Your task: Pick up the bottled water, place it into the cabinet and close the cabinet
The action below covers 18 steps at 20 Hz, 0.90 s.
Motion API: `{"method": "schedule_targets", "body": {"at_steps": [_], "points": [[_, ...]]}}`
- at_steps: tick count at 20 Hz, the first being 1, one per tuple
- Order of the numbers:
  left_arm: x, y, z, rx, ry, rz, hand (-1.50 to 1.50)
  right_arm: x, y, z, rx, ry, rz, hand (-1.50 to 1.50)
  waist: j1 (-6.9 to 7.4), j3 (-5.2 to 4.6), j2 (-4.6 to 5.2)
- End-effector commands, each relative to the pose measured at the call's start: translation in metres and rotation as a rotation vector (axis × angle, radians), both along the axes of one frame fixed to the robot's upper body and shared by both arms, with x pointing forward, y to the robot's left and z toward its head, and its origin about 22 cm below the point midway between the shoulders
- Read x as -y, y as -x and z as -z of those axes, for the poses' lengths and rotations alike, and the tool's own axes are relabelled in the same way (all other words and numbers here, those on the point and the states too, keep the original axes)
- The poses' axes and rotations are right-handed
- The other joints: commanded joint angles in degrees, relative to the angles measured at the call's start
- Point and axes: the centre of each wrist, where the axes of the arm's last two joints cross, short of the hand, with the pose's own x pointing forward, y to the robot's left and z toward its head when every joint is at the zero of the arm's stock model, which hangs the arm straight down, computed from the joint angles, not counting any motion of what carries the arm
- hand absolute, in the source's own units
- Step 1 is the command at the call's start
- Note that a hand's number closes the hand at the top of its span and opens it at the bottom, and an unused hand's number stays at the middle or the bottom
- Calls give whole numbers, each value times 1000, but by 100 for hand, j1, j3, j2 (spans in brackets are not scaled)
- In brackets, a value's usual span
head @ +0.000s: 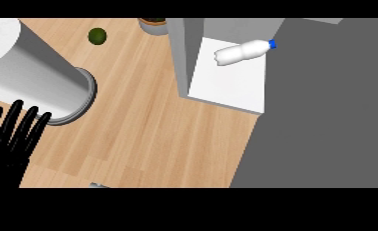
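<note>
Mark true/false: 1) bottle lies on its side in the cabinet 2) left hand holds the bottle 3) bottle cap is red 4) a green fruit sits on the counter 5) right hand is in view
1) True: the bottle lies on the cabinet shelf.
2) False: the left hand is open at the lower left, holding nothing.
3) False: the cap is blue.
4) True: the green fruit sits on the counter.
5) False: only the left hand shows.

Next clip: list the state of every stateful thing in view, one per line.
bottled water: lying on its side on the cabinet shelf, blue cap on
cabinet: open
left hand: open, fingers up, at lower left edge
right hand: not in view
</note>
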Motion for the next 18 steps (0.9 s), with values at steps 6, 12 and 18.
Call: {"method": "schedule_targets", "body": {"at_steps": [6,12,18], "points": [[-8,-4,-4,-9,-16,26,-150,-21,-11,-15,119,124,-264,150,228,-35,17],[-13,-8,-8,4,-29,29,-150,-25,-21,-18,149,191,-282,150,202,-48,21],[-17,-9,-7,6,-14,26,-150,-30,-30,-20,165,167,-269,150,154,-39,36]]}}
